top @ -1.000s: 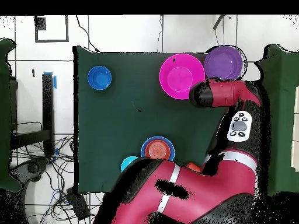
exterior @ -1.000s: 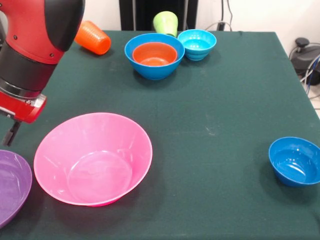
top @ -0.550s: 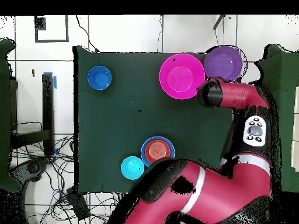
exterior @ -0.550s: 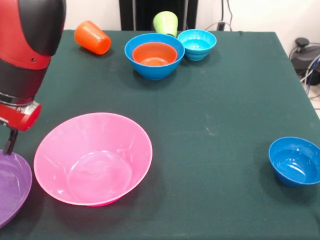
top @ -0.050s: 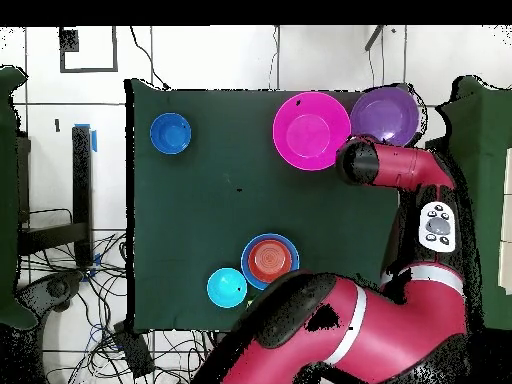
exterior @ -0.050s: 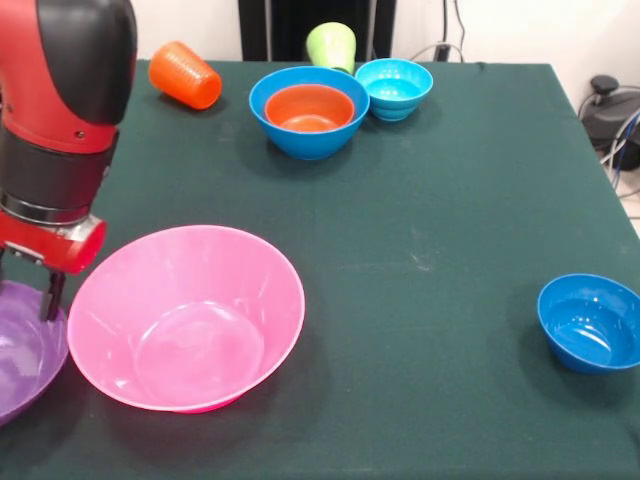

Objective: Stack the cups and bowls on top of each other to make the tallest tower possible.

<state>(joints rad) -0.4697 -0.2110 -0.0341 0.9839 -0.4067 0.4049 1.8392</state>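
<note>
1. At the near left edge of the bench [exterior @ -0.050s: 430, 180], which has a dark green cover, the large shallow purple bowl [exterior @ -0.050s: 25, 350] lies just beside the huge pink bowl [exterior @ -0.050s: 186, 316]; it is cut by the picture's edge.
2. The gripper [exterior @ -0.050s: 45, 295] hangs over the right rim of the purple bowl, under the red and black arm [exterior @ -0.050s: 60, 120]. Only one dark finger shows clearly, but the gripper is open.
3. The pink bowl stands upright and empty.
4. At the near right, well apart from the others, the small dark blue bowl [exterior @ -0.050s: 590, 322] stands alone.
5. Farther back, the small orange bowl [exterior @ -0.050s: 309, 108] sits nested inside the medium blue bowl [exterior @ -0.050s: 308, 135]; this is the only stack so far.
6. The small cyan bowl [exterior @ -0.050s: 394, 87] stands just beside it, on the right.
7. The lime green cup [exterior @ -0.050s: 331, 45] lies on its side at the far edge.
8. The orange ribbed cup [exterior @ -0.050s: 184, 75] lies on its side at the far left.
9. No readable writing or brand shows on any thing.
</note>
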